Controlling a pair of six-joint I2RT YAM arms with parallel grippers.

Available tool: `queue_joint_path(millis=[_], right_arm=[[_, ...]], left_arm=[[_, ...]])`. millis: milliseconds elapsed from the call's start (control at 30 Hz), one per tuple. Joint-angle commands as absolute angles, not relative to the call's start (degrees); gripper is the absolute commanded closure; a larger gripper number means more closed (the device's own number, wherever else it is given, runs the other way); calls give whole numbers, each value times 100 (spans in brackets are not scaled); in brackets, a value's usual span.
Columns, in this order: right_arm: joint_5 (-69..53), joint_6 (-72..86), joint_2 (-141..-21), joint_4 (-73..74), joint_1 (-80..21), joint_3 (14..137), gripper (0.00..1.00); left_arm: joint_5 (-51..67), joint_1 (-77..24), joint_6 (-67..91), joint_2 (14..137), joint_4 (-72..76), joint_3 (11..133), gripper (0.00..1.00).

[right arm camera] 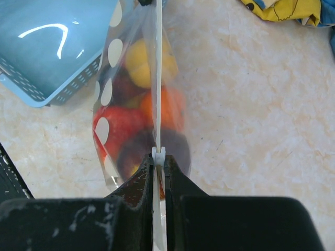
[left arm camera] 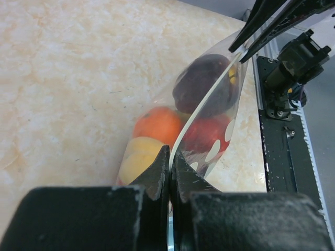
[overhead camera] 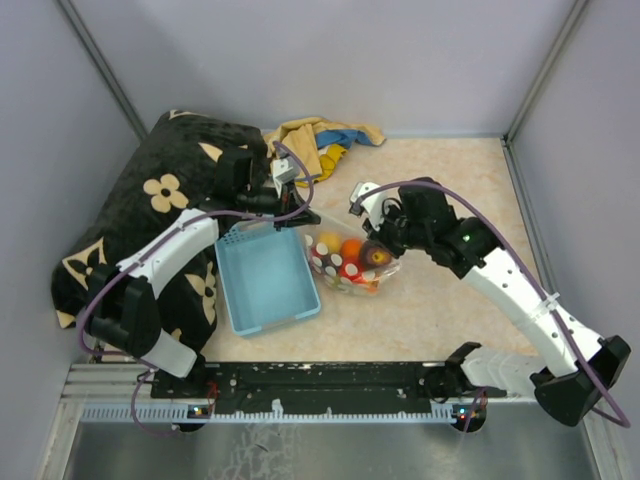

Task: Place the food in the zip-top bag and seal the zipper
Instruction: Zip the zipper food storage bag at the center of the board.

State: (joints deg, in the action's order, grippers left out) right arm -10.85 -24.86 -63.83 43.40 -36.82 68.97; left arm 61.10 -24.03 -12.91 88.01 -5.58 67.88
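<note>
Here, the left gripper point(left arm camera: 170, 157) is closed to a hairline gap, its fingertips pinching one end of the zipper point(left arm camera: 203, 102), the whitish strip along the mouth of the zip-top bag point(overhead camera: 350, 268). The right gripper point(right arm camera: 158, 157) is likewise almost fully closed and clamps the opposite end of the same strip, with a small white tab of the strip showing between its fingertips. The zipper runs straight and taut from one gripper to the other, and the bag hangs below it over the table point(overhead camera: 450, 180); contact between the bag's underside and the table cannot be confirmed. The food point(overhead camera: 350, 252) is inside the bag: a yellow fruit point(right arm camera: 138, 63), an orange fruit point(right arm camera: 168, 104), a red fruit point(right arm camera: 121, 125) and a dark maroon fruit point(left arm camera: 204, 83) are distinguishable through the clear film. The film carries a print of white oval dots. Further pieces overlap and are blurred by the film, so the count cannot be established. Both wrist views show the strip edge-on, so it cannot be determined whether the zipper is pressed shut along its full length. The blue basket point(overhead camera: 265, 280) stands just beside the bag on the robot's left. Farther back, a black cushion point(overhead camera: 170, 190) with cream flowers lies at the left, partly covered by the left arm, and a yellow and blue cloth point(overhead camera: 320, 140) lies at the far edge.
</note>
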Motion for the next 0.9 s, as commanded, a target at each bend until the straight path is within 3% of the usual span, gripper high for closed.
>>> queue_joint_path(millis=[0,867], right_arm=[[-706,-2549,-6033,4783,-3571,6855,100],[-94,-2615,-5325,5467,-3341,6513,100]], left_arm=[[5675,-2232,-1349,8679,-525,6840,100],[4720,-2092,-1258,9579,-379,7789,100]])
